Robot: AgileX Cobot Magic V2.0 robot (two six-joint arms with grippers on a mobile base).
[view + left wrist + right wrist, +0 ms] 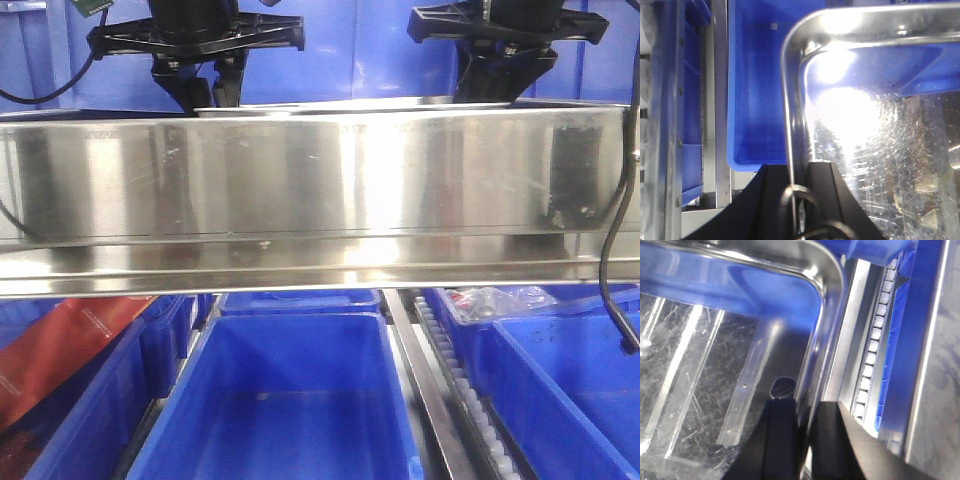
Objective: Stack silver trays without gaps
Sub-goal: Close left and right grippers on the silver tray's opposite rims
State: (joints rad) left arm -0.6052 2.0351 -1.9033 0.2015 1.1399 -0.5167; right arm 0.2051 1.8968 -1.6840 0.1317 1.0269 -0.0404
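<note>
A silver tray [330, 106] hangs level behind the wide steel beam, and only its thin rim shows in the front view. My left gripper [205, 95] comes down on its left end and my right gripper [490, 85] on its right end. In the left wrist view the left gripper [799, 167] is shut on the tray's [865, 125] left rim, one black finger on each side of it. In the right wrist view the right gripper [805, 407] is shut on the right rim of the tray [715, 340] the same way. Through both wrist views the tray hangs above a blue bin.
A long mirror-like steel beam [320, 190] spans the front view and hides the tray's body. Blue bins [290, 400] stand below, one at left holding a red pack [60, 340]. A roller rail [460, 390] runs between bins. A black cable [615, 270] hangs at right.
</note>
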